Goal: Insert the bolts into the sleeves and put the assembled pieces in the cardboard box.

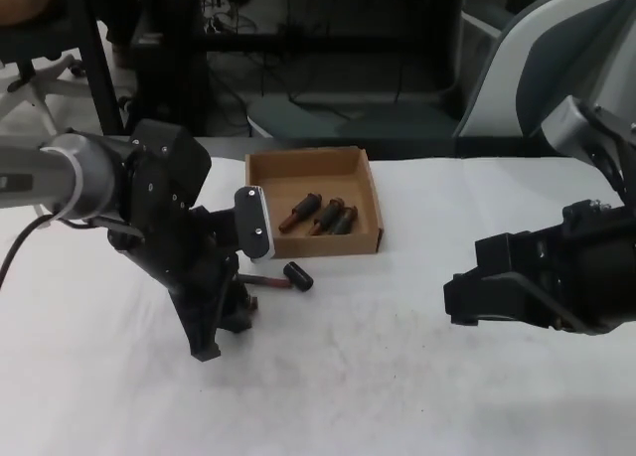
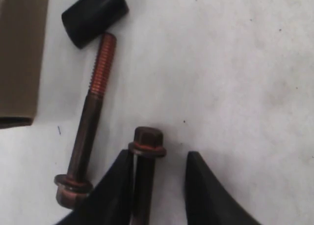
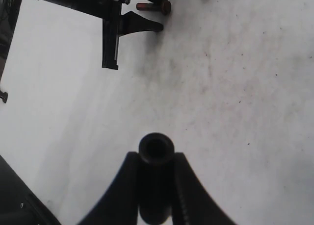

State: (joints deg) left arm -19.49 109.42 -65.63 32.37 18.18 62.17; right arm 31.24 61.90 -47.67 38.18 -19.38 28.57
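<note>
The left fingers (image 2: 115, 195) stand partly open astride a bolt (image 2: 146, 146) on the white tabletop (image 2: 245, 87), one touching it. The right fingers (image 3: 189, 195) clamp a black sleeve (image 3: 156, 149).

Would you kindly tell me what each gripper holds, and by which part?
Right gripper clamps a black sleeve along its body, open end protruding. Left gripper straddles a bolt unclamped.

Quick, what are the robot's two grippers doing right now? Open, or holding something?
Left gripper: open, with a bolt between its fingers, not clamped.
Right gripper: shut on a black sleeve.
</note>
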